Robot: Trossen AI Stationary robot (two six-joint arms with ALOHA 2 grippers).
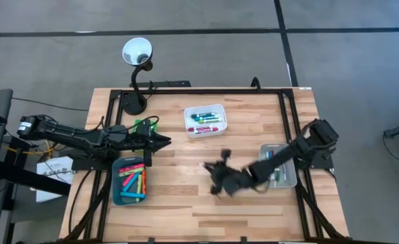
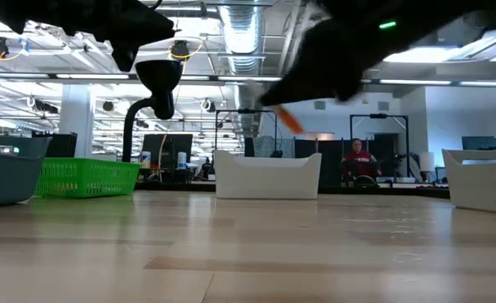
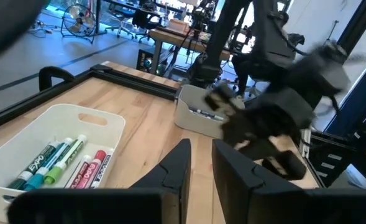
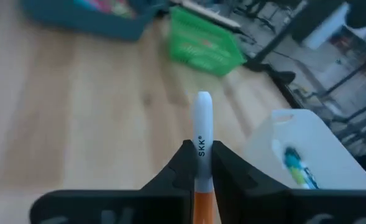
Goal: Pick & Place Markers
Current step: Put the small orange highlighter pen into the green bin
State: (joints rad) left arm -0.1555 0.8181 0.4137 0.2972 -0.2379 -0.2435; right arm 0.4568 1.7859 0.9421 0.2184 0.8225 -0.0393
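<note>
Right wrist view: your right claw (image 4: 198, 163) is clamped on a marker (image 4: 202, 134), white barrel w/ orange cap, barrel poking out past the tips. Green tray (image 4: 206, 40) ahead of it, white tray (image 4: 297, 149) to one side. High view: your left claw (image 1: 160, 141) sits above the teal tray (image 1: 118, 196) of markers, fingers nearly together, nothing visible between them.
</note>
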